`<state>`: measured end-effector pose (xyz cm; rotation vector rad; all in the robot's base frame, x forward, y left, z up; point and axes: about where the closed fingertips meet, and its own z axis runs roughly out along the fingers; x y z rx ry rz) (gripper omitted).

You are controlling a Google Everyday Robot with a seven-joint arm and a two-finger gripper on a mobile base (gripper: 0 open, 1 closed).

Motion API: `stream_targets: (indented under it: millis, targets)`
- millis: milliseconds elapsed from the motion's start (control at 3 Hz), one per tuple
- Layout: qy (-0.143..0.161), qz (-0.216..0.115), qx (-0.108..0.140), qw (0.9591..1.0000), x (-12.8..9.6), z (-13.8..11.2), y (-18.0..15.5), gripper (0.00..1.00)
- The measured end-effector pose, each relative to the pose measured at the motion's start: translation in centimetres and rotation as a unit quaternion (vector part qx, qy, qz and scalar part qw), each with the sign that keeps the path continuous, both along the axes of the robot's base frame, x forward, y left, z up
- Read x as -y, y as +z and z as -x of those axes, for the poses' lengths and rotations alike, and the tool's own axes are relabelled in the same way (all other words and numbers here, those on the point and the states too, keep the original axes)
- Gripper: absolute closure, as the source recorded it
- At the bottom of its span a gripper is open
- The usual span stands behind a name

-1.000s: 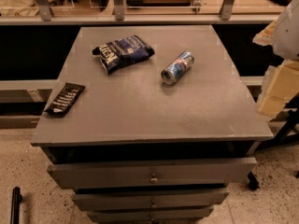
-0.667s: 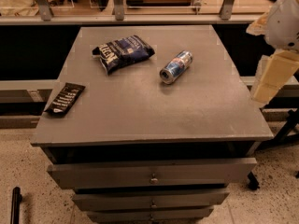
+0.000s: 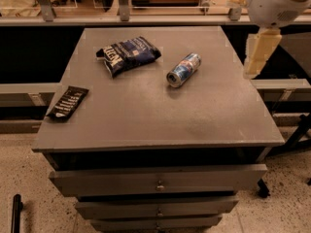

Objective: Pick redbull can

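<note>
Approach step, no grasp yet. Redbull can (image 3: 183,70) lies on its side mid-far on counter (image 3: 146,120), just right of snack bag (image 3: 128,54). Tool (image 3: 257,57) hangs past the far-right edge, well apart from the can; fully open. Next: move left, descend, straddle can.

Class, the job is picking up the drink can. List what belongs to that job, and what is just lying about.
Belongs to the job:
can, on its side on the table
gripper, hanging at the table's right side, apart from the can

Just lying about:
blue snack bag, left of the can
black wrapper, at the table's left edge
</note>
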<state>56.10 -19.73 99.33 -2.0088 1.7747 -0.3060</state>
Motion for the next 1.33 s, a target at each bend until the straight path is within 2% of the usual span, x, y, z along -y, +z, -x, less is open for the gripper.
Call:
stream_targets:
  millis: [333, 667, 1000, 1333]
  targets:
    - [0.099, 0.044, 0.036, 0.9934, -3.1, -3.3, 0.5, 0.0]
    - [0.197, 0.078, 0.047, 0.9762, -7.0, -5.2, -0.1, 0.0]
    - [0.276, 0.094, 0.033, 0.9558, -11.0, -6.5, -1.6, 0.0]
    - [0.324, 0.095, 0.016, 0.941, -14.1, -7.3, -3.8, 0.0]
